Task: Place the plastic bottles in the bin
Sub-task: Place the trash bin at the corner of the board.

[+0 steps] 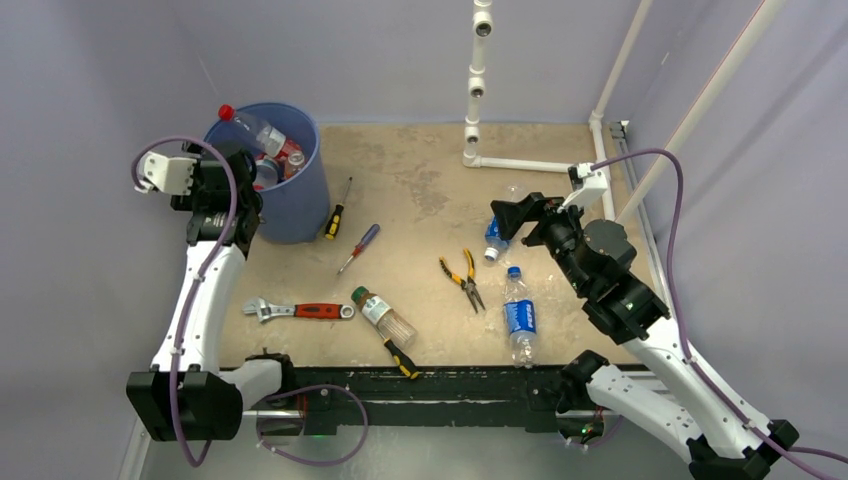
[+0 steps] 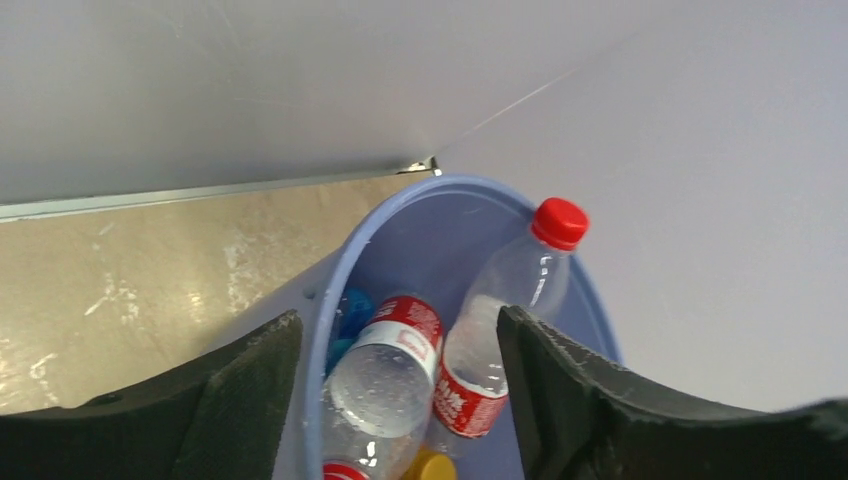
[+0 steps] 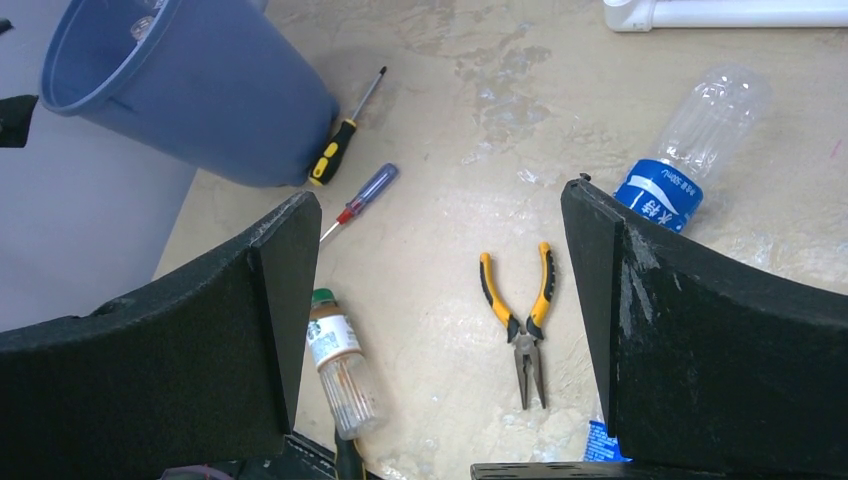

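The blue bin point(image 1: 296, 205) stands at the far left and holds several bottles with red labels, one with a red cap point(image 1: 250, 125). My left gripper point(image 1: 248, 172) is open and empty over the bin's near-left rim. In the left wrist view the rim point(image 2: 332, 285) and two bottles point(image 2: 505, 310) lie between the fingers of the left gripper point(image 2: 400, 400). My right gripper point(image 1: 513, 221) is open and empty above a blue-label bottle point(image 1: 494, 238). A second blue-label bottle point(image 1: 518, 315) and a green-capped bottle point(image 1: 383, 317) lie on the table. The right wrist view shows the right gripper point(image 3: 440, 330), the green-capped bottle point(image 3: 340, 365) and a blue-label bottle point(image 3: 690, 150).
Tools lie on the table: a red-handled wrench point(image 1: 300, 310), two screwdrivers point(image 1: 338, 208) point(image 1: 358, 247), yellow pliers point(image 1: 462, 280) and a black-yellow handle point(image 1: 402, 358). A white pipe frame point(image 1: 478, 90) stands at the back. Walls close in on both sides.
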Available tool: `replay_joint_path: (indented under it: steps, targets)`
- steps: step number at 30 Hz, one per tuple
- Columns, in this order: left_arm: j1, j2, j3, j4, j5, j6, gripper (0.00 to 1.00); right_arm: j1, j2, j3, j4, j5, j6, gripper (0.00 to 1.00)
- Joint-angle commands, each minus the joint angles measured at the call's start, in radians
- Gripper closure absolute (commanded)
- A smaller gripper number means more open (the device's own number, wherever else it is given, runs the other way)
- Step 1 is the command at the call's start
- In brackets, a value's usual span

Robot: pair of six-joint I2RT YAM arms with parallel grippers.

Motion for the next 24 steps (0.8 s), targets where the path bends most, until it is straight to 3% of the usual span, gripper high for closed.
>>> replay_joint_path:
  steps: [1, 4, 6, 11, 13, 16, 18, 24]
  targets:
    - [0.008, -0.044, 0.101, 0.028, 0.021, 0.053, 0.23, 0.002, 0.004, 0.05, 0.015, 0.007, 0.005, 0.12]
    - [0.007, -0.064, 0.191, 0.028, 0.089, 0.17, 0.08, 0.001, 0.011, 0.056, 0.013, 0.013, -0.001, 0.12]
    - [0.007, -0.067, 0.254, 0.009, 0.168, 0.251, 0.05, 0.001, 0.018, 0.056, 0.015, 0.017, -0.006, 0.12]
    - [-0.029, -0.066, 0.32, 0.012, 0.53, 0.387, 0.01, 0.001, 0.048, 0.011, 0.023, 0.038, 0.009, 0.12]
    - [-0.173, -0.032, 0.342, -0.029, 0.529, 0.455, 0.01, 0.001, 0.065, -0.034, 0.019, 0.066, 0.036, 0.12]
    - [-0.523, 0.023, 0.345, -0.063, 0.298, 0.604, 0.01, 0.0, 0.106, -0.091, 0.026, 0.102, 0.07, 0.12]
    - [-0.659, 0.057, 0.339, -0.064, 0.228, 0.645, 0.01, -0.001, 0.152, -0.12, 0.036, 0.106, 0.09, 0.11]
    - [-0.696, 0.02, 0.133, 0.077, 0.54, 0.678, 0.01, -0.052, 0.269, -0.182, 0.095, 0.115, 0.15, 0.11]
